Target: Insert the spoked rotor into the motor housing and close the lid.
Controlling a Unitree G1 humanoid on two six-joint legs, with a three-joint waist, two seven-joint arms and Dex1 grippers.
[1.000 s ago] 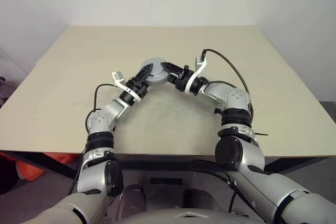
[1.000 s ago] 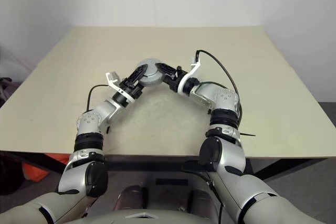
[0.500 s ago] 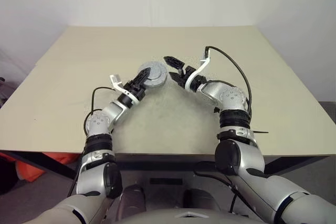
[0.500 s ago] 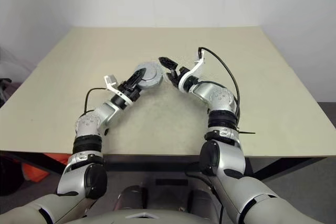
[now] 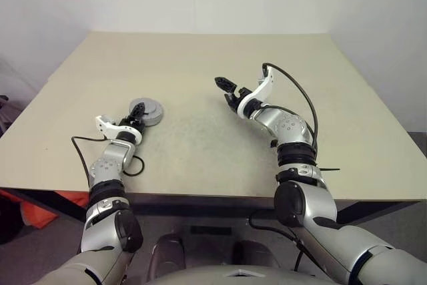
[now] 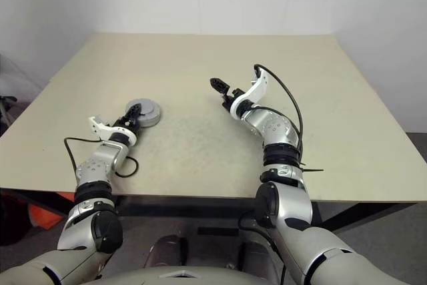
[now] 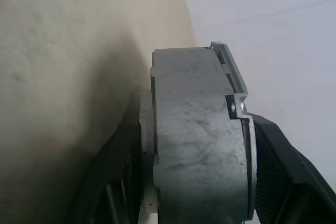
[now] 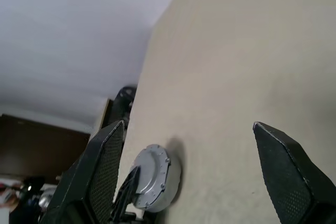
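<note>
The motor housing [image 5: 149, 112] is a round grey unit low over the left part of the table, with the lid [image 6: 145, 109] as its grey top face. My left gripper [image 5: 139, 116] is shut on it. In the left wrist view the housing [image 7: 199, 145] sits edge-on between both black fingers [image 7: 278, 171], close to the tabletop; I cannot tell whether it touches. The spoked rotor is hidden. Near the table's middle, my right gripper [image 5: 226, 92] is raised, open and holding nothing. Its wrist view looks across to the housing [image 8: 156, 176].
The beige table [image 5: 213, 58] stretches wide behind and between the arms. A black cable [image 5: 133, 165] loops by the left wrist near the front edge, and another arcs over the right forearm [image 5: 293, 88].
My right gripper let go of the housing and opened wide. My left arm carried the housing from the table's middle to the left and down toward the tabletop.
</note>
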